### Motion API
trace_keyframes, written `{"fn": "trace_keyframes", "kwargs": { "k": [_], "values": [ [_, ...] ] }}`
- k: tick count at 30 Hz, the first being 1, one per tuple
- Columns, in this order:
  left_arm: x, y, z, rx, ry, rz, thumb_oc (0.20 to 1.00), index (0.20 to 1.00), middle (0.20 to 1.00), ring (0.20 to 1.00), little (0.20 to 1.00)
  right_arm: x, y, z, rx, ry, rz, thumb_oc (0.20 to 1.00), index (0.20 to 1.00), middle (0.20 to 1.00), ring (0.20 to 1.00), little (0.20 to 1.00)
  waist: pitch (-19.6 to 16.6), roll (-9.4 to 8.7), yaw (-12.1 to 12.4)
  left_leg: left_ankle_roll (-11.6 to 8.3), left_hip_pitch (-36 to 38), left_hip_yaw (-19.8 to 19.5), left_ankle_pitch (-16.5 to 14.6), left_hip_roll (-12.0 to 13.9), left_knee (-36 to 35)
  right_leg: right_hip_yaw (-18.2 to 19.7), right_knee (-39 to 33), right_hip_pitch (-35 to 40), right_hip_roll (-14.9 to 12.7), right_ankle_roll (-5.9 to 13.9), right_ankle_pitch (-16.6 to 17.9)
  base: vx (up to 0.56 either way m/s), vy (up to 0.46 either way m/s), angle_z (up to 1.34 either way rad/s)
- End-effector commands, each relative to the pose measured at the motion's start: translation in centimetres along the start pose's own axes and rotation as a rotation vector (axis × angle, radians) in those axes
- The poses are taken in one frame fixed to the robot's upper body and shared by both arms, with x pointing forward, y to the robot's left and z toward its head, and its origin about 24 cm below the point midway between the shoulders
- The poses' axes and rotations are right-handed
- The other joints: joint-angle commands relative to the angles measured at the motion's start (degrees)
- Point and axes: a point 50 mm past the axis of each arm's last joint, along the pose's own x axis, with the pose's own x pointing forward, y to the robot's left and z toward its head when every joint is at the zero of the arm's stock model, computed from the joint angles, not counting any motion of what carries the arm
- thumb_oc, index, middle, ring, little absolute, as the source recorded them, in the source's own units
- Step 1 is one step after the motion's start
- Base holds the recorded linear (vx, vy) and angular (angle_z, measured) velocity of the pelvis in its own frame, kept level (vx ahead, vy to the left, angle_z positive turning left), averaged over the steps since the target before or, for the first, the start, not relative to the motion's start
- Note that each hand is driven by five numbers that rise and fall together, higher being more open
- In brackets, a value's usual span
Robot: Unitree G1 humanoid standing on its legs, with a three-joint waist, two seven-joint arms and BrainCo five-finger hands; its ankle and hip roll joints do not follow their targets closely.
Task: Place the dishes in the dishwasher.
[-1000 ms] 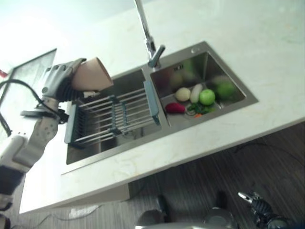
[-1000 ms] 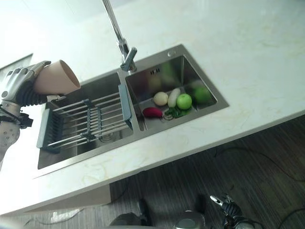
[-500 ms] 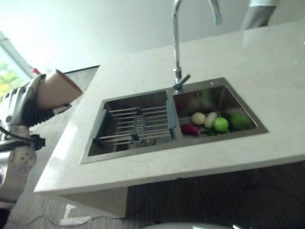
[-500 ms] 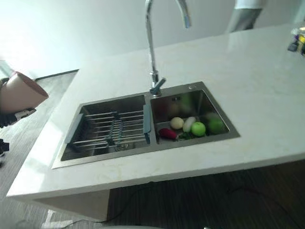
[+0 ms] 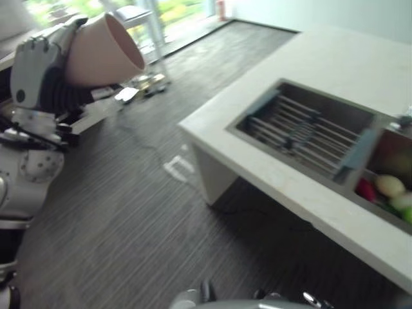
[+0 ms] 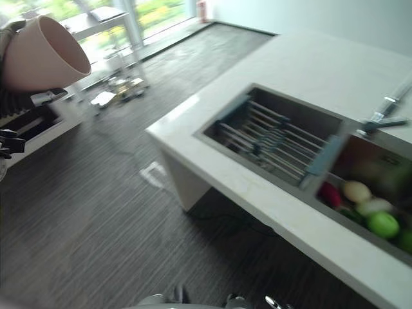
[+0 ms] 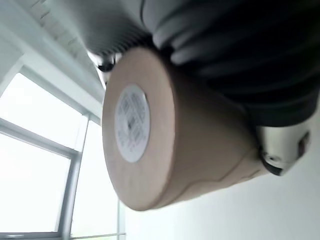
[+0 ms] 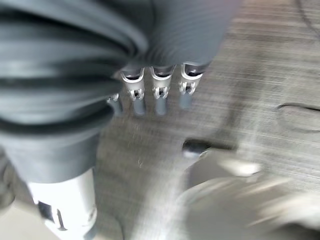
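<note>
The left hand [image 5: 38, 67], at ten o'clock, grips a pink cup [image 5: 100, 51]; the right hand [image 8: 155, 92] hangs straight-fingered. It appears to be carrying; next, find the dishwasher

I'm reading this as a home-style kitchen. Pale stone counter [image 6: 302, 71] forms an island with a steel double sink [image 6: 335, 122] set into it, and a sliding drain rack [image 6: 270, 138] sits over one basin. Produce [image 6: 360, 199] lies in the other basin (green, pale and red pieces). A tap [image 6: 386, 111] stands behind the sink. Dark wood-look plank floor [image 5: 129, 212]. Big window [image 7: 45, 165] with greenery outside, daylight coming in.
</note>
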Motion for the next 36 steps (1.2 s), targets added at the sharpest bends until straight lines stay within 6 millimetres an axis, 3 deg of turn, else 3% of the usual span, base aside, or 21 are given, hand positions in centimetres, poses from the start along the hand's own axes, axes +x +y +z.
{"fn": "trace_keyframes", "kwargs": {
  "k": [1,7,10,11,13,14,20,22,28,31,36],
  "values": [
    [0.3,1.0,-0.6,-0.064,0.039,0.077,0.200,0.200,0.200,0.200,0.200,0.0,-0.1,-0.2,0.001,-0.005,-0.024,1.000,1.000,1.000,1.000,1.000,-0.69,4.07,-2.37,2.39,3.40,-2.65,-12.45,-1.38,-0.03,-1.06,-3.43,1.04,-2.81,10.76,6.58,-0.22,0.352,1.66],
    [-0.1,-0.1,0.8,-0.105,-0.035,0.045,0.200,0.200,0.200,0.200,0.200,0.4,1.6,-0.4,-0.010,0.008,-0.022,1.000,1.000,1.000,1.000,1.000,0.16,3.38,0.76,4.51,2.41,-10.61,-12.09,-4.67,-4.52,4.92,-1.87,0.00,-4.92,13.37,8.67,-0.09,0.145,0.80],
    [-0.2,0.1,0.8,-0.086,-0.039,0.024,0.200,0.200,0.200,0.200,0.200,0.6,2.1,0.3,0.012,-0.028,-0.002,1.000,1.000,1.000,1.000,1.000,-0.05,3.10,2.17,5.53,2.01,-13.19,-10.98,-5.74,-6.33,8.52,-1.15,0.93,-4.19,14.07,7.39,-0.09,0.135,0.66],
    [-0.3,0.0,0.6,-0.067,-0.023,0.020,0.200,0.200,0.200,0.200,0.200,0.6,2.0,0.5,-0.035,-0.026,0.006,1.000,1.000,1.000,1.000,1.000,0.00,3.02,2.05,5.77,1.31,-12.20,-9.43,-5.95,-6.84,8.16,-1.03,1.05,-4.07,13.36,7.84,-0.18,0.176,0.84],
    [-0.9,-0.6,0.5,-0.047,-0.003,0.013,0.200,0.200,0.200,0.200,0.200,0.5,2.1,0.4,-0.084,-0.014,0.041,1.000,1.000,1.000,1.000,1.000,-0.06,2.94,1.15,6.35,0.74,-12.13,-9.15,-6.25,-6.83,10.07,1.10,0.54,-3.48,13.61,8.03,-0.08,0.061,0.39],
    [-1.3,-1.0,0.9,-0.071,-0.028,0.003,0.200,0.200,0.200,0.200,0.200,0.4,2.1,-0.1,-0.057,0.004,0.051,1.000,1.000,1.000,1.000,1.000,0.20,2.58,0.58,6.82,0.09,-13.09,-9.38,-6.45,-5.89,13.32,2.44,0.07,-2.36,13.66,8.04,0.00,-0.010,0.27],
    [-2.3,-1.8,2.5,-0.099,-0.139,-0.045,0.200,0.200,0.200,0.200,0.200,0.2,2.7,-0.9,-0.066,0.070,0.121,1.000,1.000,1.000,1.000,1.000,0.50,1.92,-0.28,6.09,-1.44,-19.71,-8.67,-5.35,-4.39,21.70,-0.65,2.37,0.64,12.88,4.99,0.07,-0.089,1.25],
    [-1.7,-1.4,2.8,-0.109,-0.143,-0.057,0.200,0.200,0.200,0.200,0.200,0.2,2.5,-1.0,-0.104,0.093,0.142,1.000,1.000,1.000,1.000,1.000,-0.07,1.88,0.96,4.80,-1.70,-20.32,-7.45,-3.73,-5.05,20.39,-3.49,4.66,0.95,12.10,2.87,0.13,-0.182,0.99],
    [-1.6,-0.8,3.8,-0.142,-0.148,-0.082,0.200,0.200,0.200,0.200,0.200,0.5,2.7,-0.5,-0.204,0.118,0.184,1.000,1.000,1.000,1.000,1.000,-0.84,1.29,3.96,0.64,-2.42,-22.18,-5.13,0.47,-4.81,18.65,-9.66,8.82,3.06,10.81,2.49,0.10,-0.177,0.77],
    [-1.8,-0.6,3.9,-0.145,-0.154,-0.083,0.200,0.200,0.200,0.200,0.200,0.6,2.9,-0.2,-0.234,0.115,0.194,1.000,1.000,1.000,1.000,1.000,-0.77,1.17,4.42,-0.16,-3.12,-22.72,-4.79,1.38,-4.02,18.24,-10.81,9.51,3.55,10.35,2.58,0.02,-0.090,0.31],
    [-1.8,-0.7,5.4,-0.197,-0.241,-0.086,0.200,0.200,0.200,0.200,0.200,0.7,2.2,0.8,-0.257,0.095,0.173,1.000,1.000,1.000,1.000,1.000,-0.71,1.19,3.74,-3.12,-4.13,-16.93,-1.86,5.85,-3.60,13.40,-14.54,10.54,2.66,10.32,4.88,-0.06,-0.037,0.47]
  ]
}}
